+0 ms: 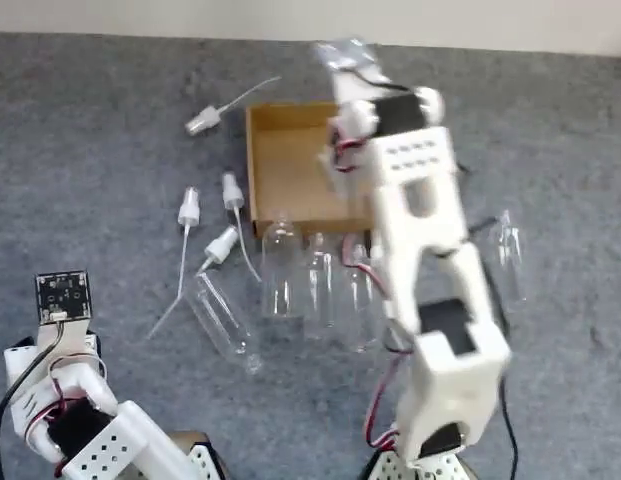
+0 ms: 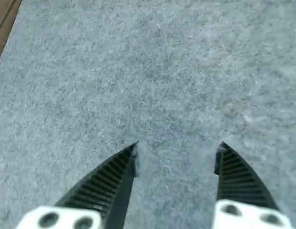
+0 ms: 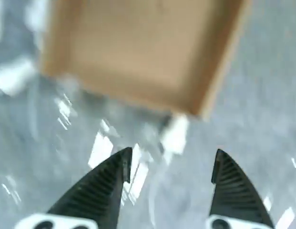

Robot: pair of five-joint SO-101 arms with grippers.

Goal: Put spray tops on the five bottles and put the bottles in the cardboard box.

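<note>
The cardboard box (image 1: 290,165) lies open on the grey carpet, and in the right wrist view the cardboard box (image 3: 143,47) stands beyond my right gripper (image 3: 171,155), which is open and holds nothing. Under that gripper are blurred clear bottles (image 3: 105,148) and a white spray top (image 3: 175,133) close to the box wall. Three clear bottles (image 1: 320,285) lie side by side in front of the box, another bottle (image 1: 222,320) lies to their left, and one bottle (image 1: 508,255) lies far right. My left gripper (image 2: 176,148) is open over bare carpet.
Loose spray tops with long tubes lie left of the box: one top (image 1: 203,120) at the back, two tops (image 1: 188,208) beside the box, and another top (image 1: 220,245) near the bottles. The right arm (image 1: 420,200) stretches over the bottles and box. The left arm (image 1: 65,390) sits at the front left.
</note>
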